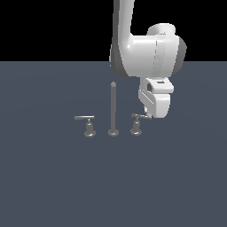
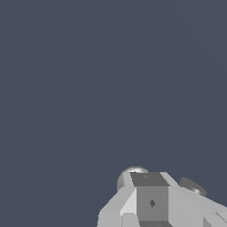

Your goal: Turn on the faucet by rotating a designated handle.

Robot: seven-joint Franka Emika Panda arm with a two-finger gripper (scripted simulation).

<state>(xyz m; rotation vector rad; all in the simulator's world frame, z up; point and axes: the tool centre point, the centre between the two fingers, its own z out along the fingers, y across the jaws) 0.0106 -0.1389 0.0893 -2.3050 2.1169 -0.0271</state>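
Observation:
The faucet stands mid-floor in the exterior view, with a tall thin spout rod on a round foot. The designated handle is on the exterior view's right of the rod and has a bar sloping slightly down towards its outer end. The twin handle with a level bar is on the left. My gripper hangs at the outer end of the designated handle's bar, touching or nearly touching it. In the wrist view its fingers look pressed together with nothing between them. A rounded grey metal part shows just past them.
The floor is a flat dark blue-grey plane around the faucet. The white arm comes down from above, over the designated handle's side. Nothing else stands in view.

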